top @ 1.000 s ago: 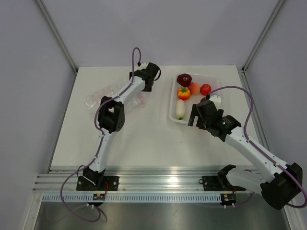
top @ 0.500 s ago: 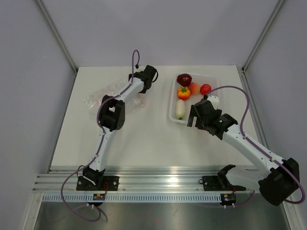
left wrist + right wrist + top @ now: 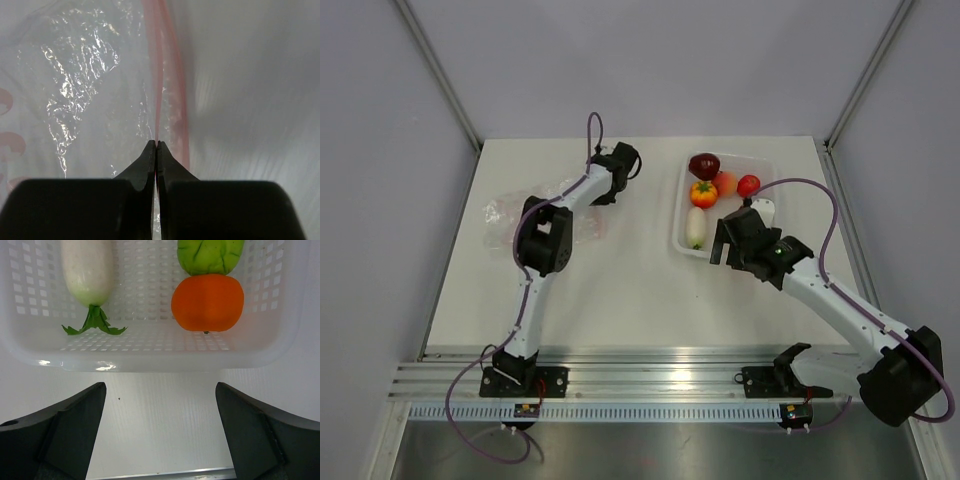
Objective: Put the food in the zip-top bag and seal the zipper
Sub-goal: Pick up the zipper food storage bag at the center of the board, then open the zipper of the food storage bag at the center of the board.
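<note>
**Left claw pinching the zipper, right claw hanging open by the basket**

Starting on the left: the zip-top bag (image 3: 502, 214) is lying crumpled and see-through on the white surface (image 3: 620, 290), near the left edge, with my left arm stretching across it. On the left wrist cam the left claw (image 3: 156, 146) is clenched tight. Its two black fingertips are meeting right on the pinkish-red zipper (image 3: 161, 75), with a sliver of pink showing between them. The crinkly plastic is spreading off to the left of that strip.

Moving right, the food (image 3: 704, 194) is all sitting in a white perforated basket (image 3: 160, 360), well apart from the bag. From overhead I'm seeing a dark purple piece (image 3: 704, 166) at the far end, then a peach one (image 3: 725, 183) and a red one (image 3: 748, 186).

The right claw (image 3: 160, 390) is hanging just at the basket's near wall, fingers spread wide and gripping nothing. Through its cam I'm looking at a white radish (image 3: 86, 270) on the left and an orange fruit (image 3: 207, 302) touching a green piece (image 3: 210, 252) on the right.
</note>
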Tool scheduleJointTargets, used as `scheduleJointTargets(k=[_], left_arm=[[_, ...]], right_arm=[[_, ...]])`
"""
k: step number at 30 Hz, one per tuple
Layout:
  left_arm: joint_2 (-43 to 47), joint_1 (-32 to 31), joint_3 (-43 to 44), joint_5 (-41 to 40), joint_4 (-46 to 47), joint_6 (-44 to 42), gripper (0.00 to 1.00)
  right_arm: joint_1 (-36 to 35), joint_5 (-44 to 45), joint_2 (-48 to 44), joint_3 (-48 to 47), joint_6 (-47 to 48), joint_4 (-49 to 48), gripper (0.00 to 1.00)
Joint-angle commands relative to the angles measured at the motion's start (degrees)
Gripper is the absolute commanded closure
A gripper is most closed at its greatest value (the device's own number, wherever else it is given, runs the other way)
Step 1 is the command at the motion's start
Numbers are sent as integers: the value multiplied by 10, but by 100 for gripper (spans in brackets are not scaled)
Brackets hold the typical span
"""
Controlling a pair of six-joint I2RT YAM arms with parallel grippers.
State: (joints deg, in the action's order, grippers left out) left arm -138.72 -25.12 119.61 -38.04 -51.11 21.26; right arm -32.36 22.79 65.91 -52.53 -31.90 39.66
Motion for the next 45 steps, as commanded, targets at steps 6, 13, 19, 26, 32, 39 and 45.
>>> scheduleJointTargets(k=[6,13,19,26,32,39,45], left_arm=[[302,-2,-167,237,45,5,100],[431,-2,-285,406,111,46,100],[464,-3,-361,499,188,105,100],[473,-11,-371,523,203,122,100],[478,-12,-372,526,204,127,100],[494,-13,-379,525,205,131,100],[510,-12,-369,514,192,131,100]], right_arm=[[-2,-60,-5,-53,-11,-23,1],[-11,-182,58,-126,-64,-64,0],[-40,-251,127,-172,-123,-141,2],[-45,-278,196,-193,-166,-208,12],[-48,-314,246,-197,-199,-272,18],[-50,-343,296,-202,-236,-317,34],[-52,-342,322,-211,-227,-322,52]])
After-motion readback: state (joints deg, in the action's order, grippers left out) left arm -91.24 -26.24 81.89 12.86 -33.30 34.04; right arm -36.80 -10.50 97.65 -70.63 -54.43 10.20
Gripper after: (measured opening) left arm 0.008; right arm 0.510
